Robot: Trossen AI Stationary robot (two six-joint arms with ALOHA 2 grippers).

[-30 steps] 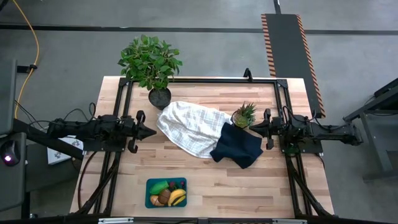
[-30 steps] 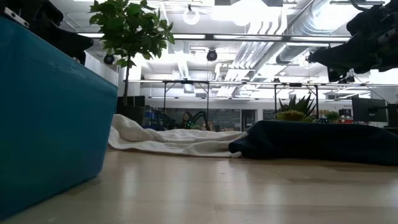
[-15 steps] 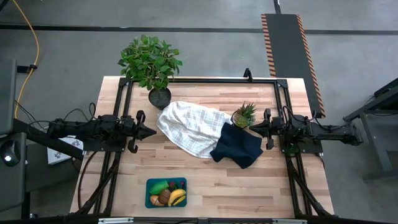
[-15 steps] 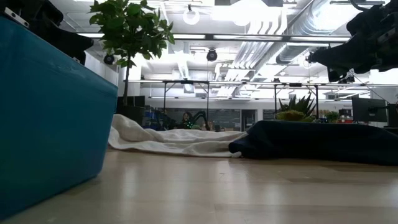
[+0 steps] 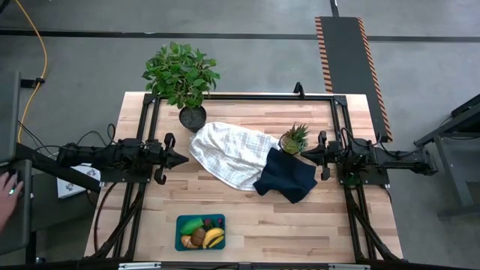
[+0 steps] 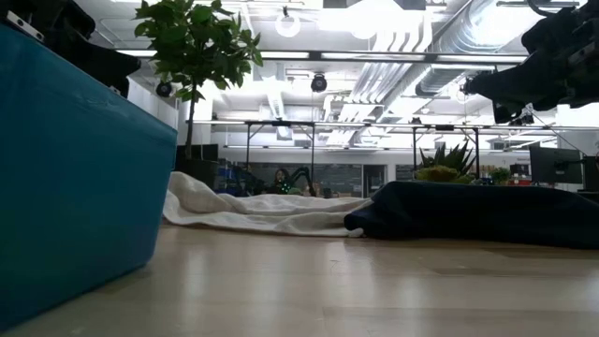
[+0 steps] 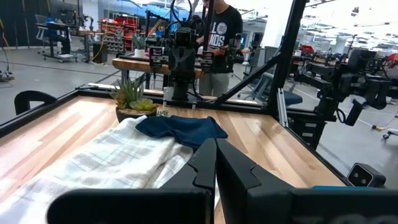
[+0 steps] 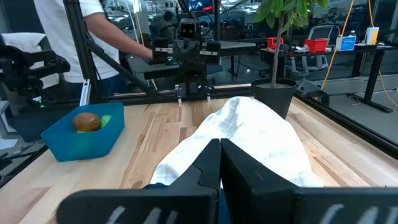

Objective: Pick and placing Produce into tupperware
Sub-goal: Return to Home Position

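Observation:
The teal tupperware (image 5: 200, 232) stands near the table's near edge, left of centre, and its wall fills the left of the low view (image 6: 75, 178). Inside it lie the produce: a yellow banana (image 5: 214, 238), a green piece (image 5: 192, 224), a brown kiwi-like ball (image 8: 86, 121) and small bits. My left gripper (image 5: 184, 158) is shut at the table's left side, level, well above the wood. My right gripper (image 5: 304, 154) is shut at the right side, facing it. Both are far from the tupperware.
A white checked cloth (image 5: 229, 154) lies mid-table, with a dark navy cloth (image 5: 286, 178) overlapping its right end. A leafy potted plant (image 5: 182, 77) stands at the far left, a small spiky plant (image 5: 294, 139) by the right gripper. A person's hand (image 5: 7, 191) shows off the table's left.
Both arms and everything on the table have kept still. A person's hand has come into the high view at the far left, off the table.

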